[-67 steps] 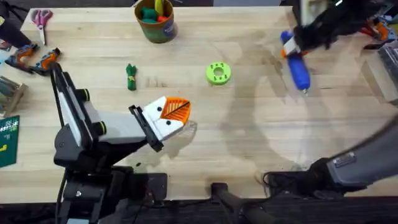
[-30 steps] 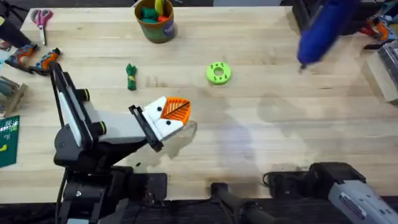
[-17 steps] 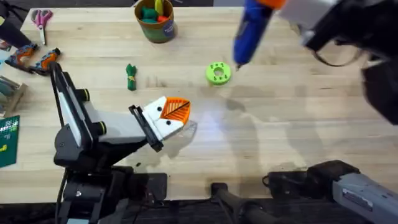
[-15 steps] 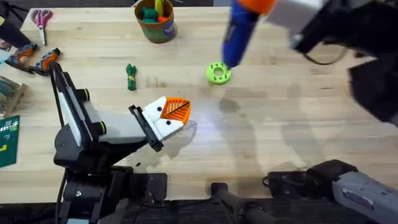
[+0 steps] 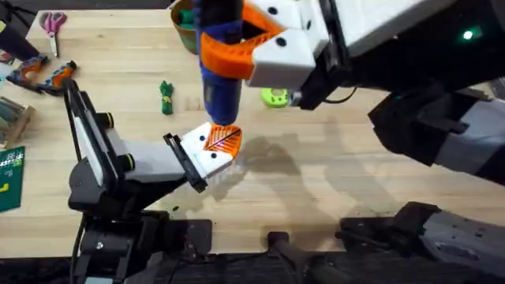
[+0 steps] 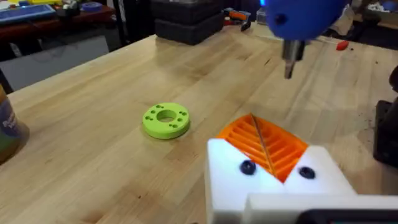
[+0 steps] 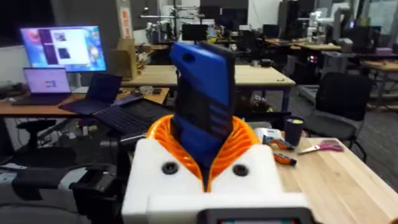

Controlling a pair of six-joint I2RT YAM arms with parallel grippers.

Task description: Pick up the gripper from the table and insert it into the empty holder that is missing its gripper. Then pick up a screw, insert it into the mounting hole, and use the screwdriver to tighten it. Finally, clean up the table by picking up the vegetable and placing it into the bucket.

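Observation:
My right gripper [image 5: 230,52] is shut on the blue screwdriver [image 5: 221,83], which hangs tip down just above my left gripper [image 5: 224,140]. In the right wrist view the screwdriver [image 7: 202,102] stands between the orange pads. My left gripper [image 6: 256,123] rests shut near the table, an orange ribbed gripper piece [image 6: 270,146] seated in each white holder [image 6: 273,190]. The screwdriver's metal tip [image 6: 289,62] hovers a little beyond those pads. Dark round spots mark the holder faces; whether a screw sits there I cannot tell. The green vegetable [image 5: 166,96] lies left of the screwdriver. The bucket [image 5: 183,17] is half hidden.
A lime-green disc [image 6: 166,119] lies on the table right of the screwdriver, partly under my right arm. Scissors [image 5: 52,24] and orange-handled tools [image 5: 43,72] lie at the far left edge. The right arm spans the table's upper right.
My right arm has swung from the far right across to the left with the screwdriver, bringing it over the left gripper. The left arm has stayed still.

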